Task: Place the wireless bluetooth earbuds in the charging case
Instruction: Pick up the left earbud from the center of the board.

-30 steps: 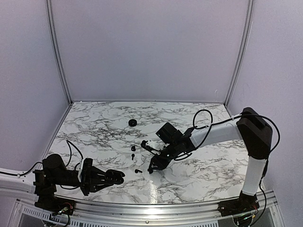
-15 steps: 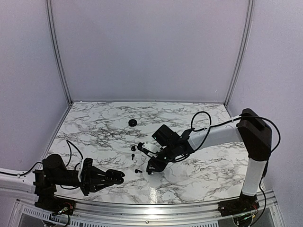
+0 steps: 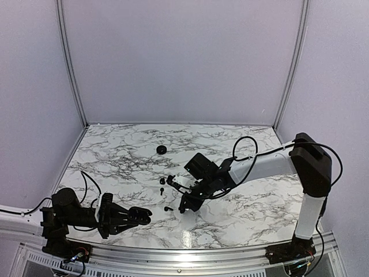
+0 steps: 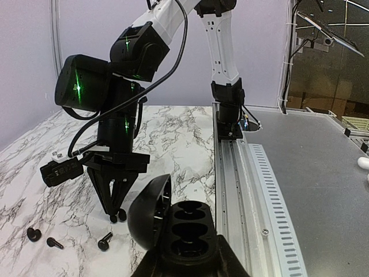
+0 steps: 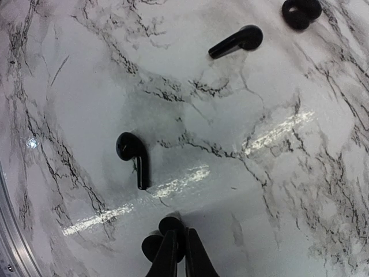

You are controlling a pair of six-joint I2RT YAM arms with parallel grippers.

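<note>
My left gripper (image 4: 187,262) (image 3: 137,216) is shut on the black charging case (image 4: 193,231), held up near the table's front edge. Its lid (image 4: 149,210) stands open and the wells show empty. My right gripper (image 5: 180,234) (image 3: 183,208) reaches down to the marble, its fingers pinched on a tiny black earbud (image 5: 173,224) at their tips. A second earbud (image 5: 134,154) (image 3: 168,208) lies just left of it. A third earbud (image 5: 237,40) (image 3: 163,188) lies farther back. The right fingertips (image 4: 122,216) also show in the left wrist view, beyond the case.
A small black ring-like piece (image 5: 301,11) (image 3: 162,180) lies behind the third earbud. A black round disc (image 3: 161,150) sits farther back on the marble table (image 3: 115,156). An aluminium rail (image 4: 242,173) runs along the table's near edge.
The right gripper's jaws have closed down on the small black earbud at their tips. The right arm shifted slightly left. The left arm and case have not moved.
</note>
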